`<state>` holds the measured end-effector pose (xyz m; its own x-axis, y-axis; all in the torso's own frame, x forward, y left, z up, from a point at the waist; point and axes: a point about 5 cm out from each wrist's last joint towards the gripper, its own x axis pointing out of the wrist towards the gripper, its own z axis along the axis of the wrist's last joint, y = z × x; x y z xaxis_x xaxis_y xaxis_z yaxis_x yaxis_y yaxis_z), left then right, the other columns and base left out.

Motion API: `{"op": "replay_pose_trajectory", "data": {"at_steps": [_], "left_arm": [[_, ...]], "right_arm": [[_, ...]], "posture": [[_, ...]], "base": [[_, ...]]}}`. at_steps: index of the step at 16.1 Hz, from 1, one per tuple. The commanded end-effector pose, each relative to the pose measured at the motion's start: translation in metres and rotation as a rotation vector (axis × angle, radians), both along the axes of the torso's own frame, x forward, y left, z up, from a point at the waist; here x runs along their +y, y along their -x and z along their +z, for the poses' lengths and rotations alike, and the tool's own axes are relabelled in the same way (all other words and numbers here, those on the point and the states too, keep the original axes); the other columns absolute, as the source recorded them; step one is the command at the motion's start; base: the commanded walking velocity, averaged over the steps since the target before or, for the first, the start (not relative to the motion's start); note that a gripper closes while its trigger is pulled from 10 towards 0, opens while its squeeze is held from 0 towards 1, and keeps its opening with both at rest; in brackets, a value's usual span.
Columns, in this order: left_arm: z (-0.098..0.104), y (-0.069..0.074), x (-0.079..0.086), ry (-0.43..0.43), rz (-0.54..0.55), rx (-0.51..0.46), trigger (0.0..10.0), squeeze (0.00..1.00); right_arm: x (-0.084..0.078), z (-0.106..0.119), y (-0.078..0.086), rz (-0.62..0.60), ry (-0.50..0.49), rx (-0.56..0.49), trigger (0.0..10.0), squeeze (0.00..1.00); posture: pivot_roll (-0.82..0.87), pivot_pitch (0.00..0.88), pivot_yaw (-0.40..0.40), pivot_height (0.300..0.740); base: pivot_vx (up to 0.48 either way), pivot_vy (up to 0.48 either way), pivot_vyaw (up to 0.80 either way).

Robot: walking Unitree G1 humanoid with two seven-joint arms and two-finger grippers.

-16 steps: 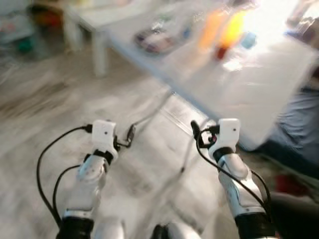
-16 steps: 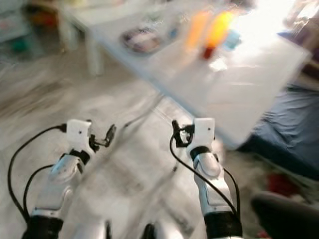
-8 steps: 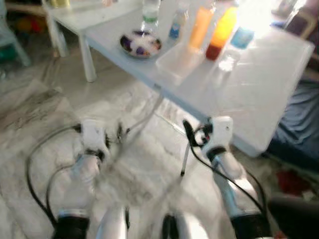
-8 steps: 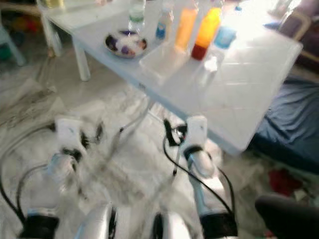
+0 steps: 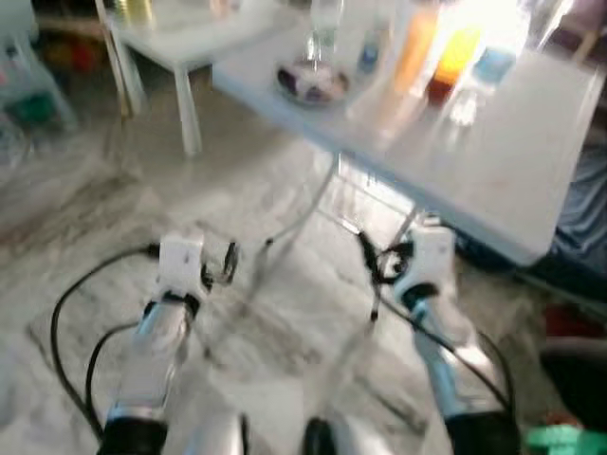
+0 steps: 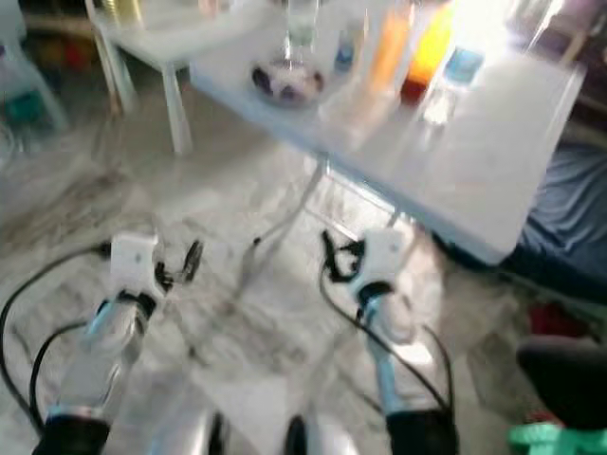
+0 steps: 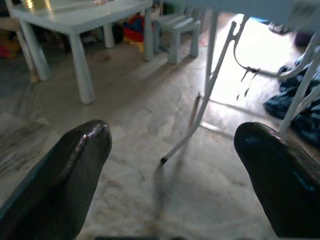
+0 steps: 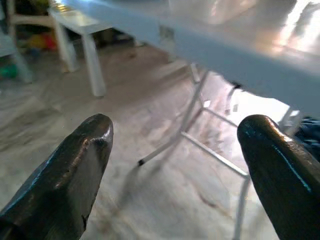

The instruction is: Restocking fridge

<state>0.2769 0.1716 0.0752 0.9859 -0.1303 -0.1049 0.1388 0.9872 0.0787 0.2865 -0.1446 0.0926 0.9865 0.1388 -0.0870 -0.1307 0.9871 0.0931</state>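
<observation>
A white folding table point(image 5: 493, 180) stands ahead, carrying two orange juice bottles point(image 5: 417, 47), a blue-capped bottle point(image 5: 372, 52), a clear bottle point(image 5: 324, 24), a clear bottle with a blue label point(image 5: 493, 66) and a plate of dark fruit point(image 5: 311, 81). The picture is blurred. My left gripper point(image 5: 228, 263) and right gripper point(image 5: 370, 254) hover high over the marble floor, short of the table. In both wrist views the fingers point(image 7: 75, 165) point(image 8: 75, 170) stand wide apart with nothing between them.
A smaller white table point(image 5: 180, 38) stands at the back left. The folding table's metal legs point(image 5: 313, 204) slant down to the floor between my grippers. Blue fabric point(image 5: 588, 218) lies at the right, with a green object point(image 5: 564, 441) near the bottom right corner.
The whole picture has shifted and stays blurred, so the camera has moved; the table now sits more to the right. Both arms have moved a little with fingers apart.
</observation>
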Motion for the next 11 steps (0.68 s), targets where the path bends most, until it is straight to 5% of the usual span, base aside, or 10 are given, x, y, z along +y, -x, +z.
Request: {"op": "replay_pose_trajectory", "data": {"at_steps": [1, 3, 4, 7, 11], "left_arm": [[-0.007, 0.007, 0.017, -0.031, 0.054, 0.014, 10.0, 0.00], [-0.014, 0.017, 0.036, -0.002, 0.129, 0.071, 10.0, 0.00], [-0.012, 0.025, 0.049, 0.029, 0.197, 0.050, 10.0, 0.00], [0.008, 0.029, 0.057, 0.070, 0.325, -0.075, 10.0, 0.00], [0.018, 0.029, 0.032, -0.021, 0.193, -0.122, 10.0, 0.00]], "right_arm": [[-0.005, 0.007, 0.000, -0.021, 0.002, -0.031, 10.0, 0.00], [-0.016, 0.008, 0.003, -0.061, 0.014, -0.039, 10.0, 0.00], [-0.027, 0.010, 0.005, -0.109, 0.031, -0.051, 10.0, 0.00], [-0.047, 0.018, 0.011, -0.188, 0.021, -0.080, 10.0, 0.00], [-0.048, 0.016, 0.021, -0.231, 0.036, -0.102, 10.0, 0.00]], "posture": [[0.10, 0.146, -0.102, 0.740], [0.10, 0.130, -0.102, 0.740], [0.10, 0.113, -0.101, 0.740], [0.11, 0.077, -0.094, 0.740], [0.12, 0.062, -0.087, 0.740]], "base": [[0.000, 0.472, 0.00], [0.000, 0.000, 0.00], [0.000, 0.000, 0.00], [0.000, 0.000, 0.00], [0.000, 0.000, 0.00]]}}
